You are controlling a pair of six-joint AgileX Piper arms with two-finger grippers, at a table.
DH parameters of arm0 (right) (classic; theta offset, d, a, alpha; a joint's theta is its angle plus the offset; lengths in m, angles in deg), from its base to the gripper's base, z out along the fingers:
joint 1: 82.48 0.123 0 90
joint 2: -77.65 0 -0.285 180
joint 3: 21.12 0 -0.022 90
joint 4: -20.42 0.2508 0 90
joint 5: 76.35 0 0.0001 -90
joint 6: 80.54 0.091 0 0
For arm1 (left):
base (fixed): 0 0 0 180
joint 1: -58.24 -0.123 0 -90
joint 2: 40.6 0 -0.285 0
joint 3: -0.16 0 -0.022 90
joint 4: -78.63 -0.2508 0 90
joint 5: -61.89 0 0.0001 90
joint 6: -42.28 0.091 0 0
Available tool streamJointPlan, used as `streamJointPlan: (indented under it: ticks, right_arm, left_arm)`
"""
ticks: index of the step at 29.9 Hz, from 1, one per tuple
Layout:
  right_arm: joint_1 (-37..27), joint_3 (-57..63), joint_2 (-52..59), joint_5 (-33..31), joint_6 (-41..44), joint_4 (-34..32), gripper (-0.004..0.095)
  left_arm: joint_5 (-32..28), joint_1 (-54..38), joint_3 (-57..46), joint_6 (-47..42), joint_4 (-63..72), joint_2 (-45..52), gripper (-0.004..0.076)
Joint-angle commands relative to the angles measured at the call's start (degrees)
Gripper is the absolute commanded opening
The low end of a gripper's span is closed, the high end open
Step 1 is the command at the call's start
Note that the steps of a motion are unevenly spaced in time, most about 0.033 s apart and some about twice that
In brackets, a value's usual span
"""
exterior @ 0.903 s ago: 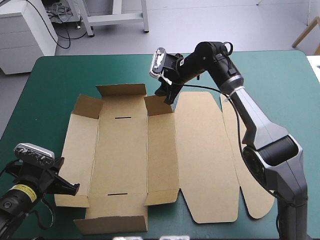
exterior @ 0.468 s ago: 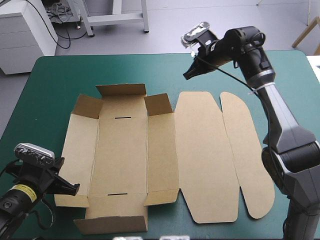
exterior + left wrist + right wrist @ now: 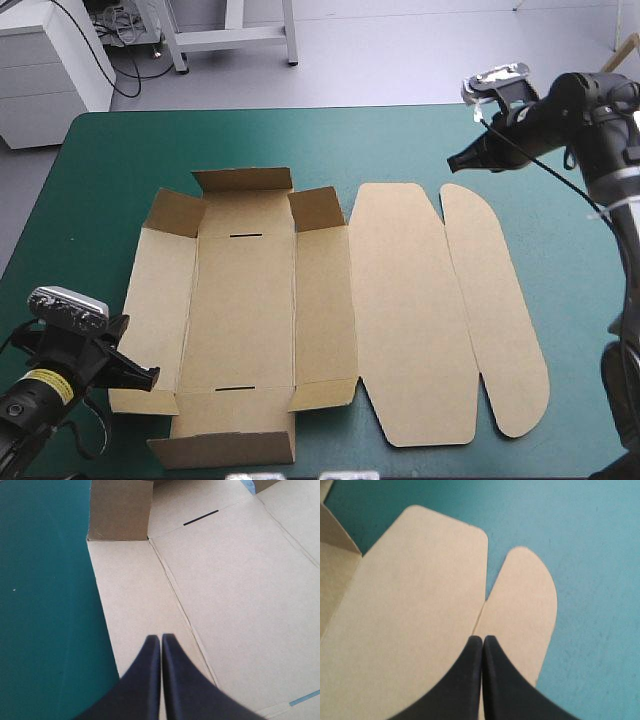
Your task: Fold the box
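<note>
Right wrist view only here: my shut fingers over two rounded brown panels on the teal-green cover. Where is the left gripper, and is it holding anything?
Observer: The left gripper is shut and empty. It sits at the left side panel of the box, toward the table's near-left corner.
Operator: Any walls up on that part of the box?
Observer: The far end flap and the corner flaps beside it stand raised. The long panels between them lie flat on the table.
</note>
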Motion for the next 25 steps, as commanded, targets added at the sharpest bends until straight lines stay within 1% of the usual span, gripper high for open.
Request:
streamJointPlan:
  ticks: [1, 6, 9, 14, 19, 25]
  right_arm:
    - [-2.81, 7.14, 8.35, 2.18, -1.74, 0.57, -0.0019]
    - [-5.23, 19.01, 16.98, 4.72, -1.9, 0.57, -0.0019]
    - [-5.36, 24.63, 21.74, 6.28, -1.9, 0.57, -0.0019]
    - [-5.36, 33.12, 29.75, 6.8, -1.9, 0.57, -0.0019]
    - [-5.36, 41.23, 37.69, 9.38, -1.9, 0.57, -0.0019]
    - [-5.36, 47.77, 45.14, 10.12, -1.03, 0.57, -0.0019]
  left_arm:
    - [-3.04, 0.05, 1.95, -0.54, -0.55, -0.35, -0.001]
    - [-3.26, 0.05, 1.95, -0.54, -0.76, -0.35, -0.001]
    - [-3.26, 0.05, 1.95, -0.54, -0.26, -0.35, -0.001]
    - [-1.98, 0.05, 2.97, -0.54, 1.85, -0.73, -0.001]
    - [3.51, 0.05, 9.9, -0.54, 2.49, -5.55, -0.001]
    - [15.25, 0.05, 22.92, -0.54, 2.49, -16.73, -0.0008]
